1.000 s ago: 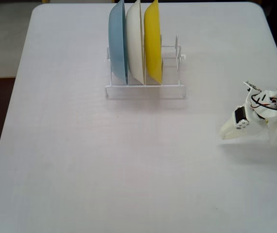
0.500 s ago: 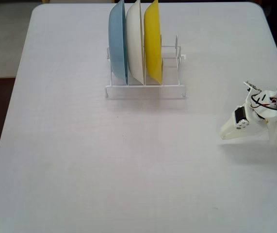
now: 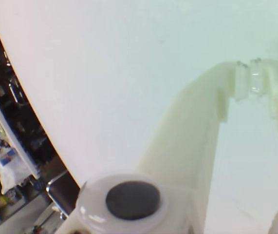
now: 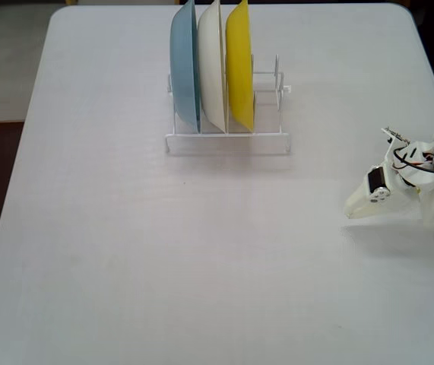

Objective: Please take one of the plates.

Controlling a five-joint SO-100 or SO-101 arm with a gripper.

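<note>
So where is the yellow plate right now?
In the fixed view the yellow plate stands on edge in the white wire rack near the table's far edge, rightmost of three, beside the white plate.

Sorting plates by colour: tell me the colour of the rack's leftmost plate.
Light blue plate, clearest in the fixed view.

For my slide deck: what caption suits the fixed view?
Blue, white and yellow plates upright in a wire rack; the gripper rests apart.
</note>
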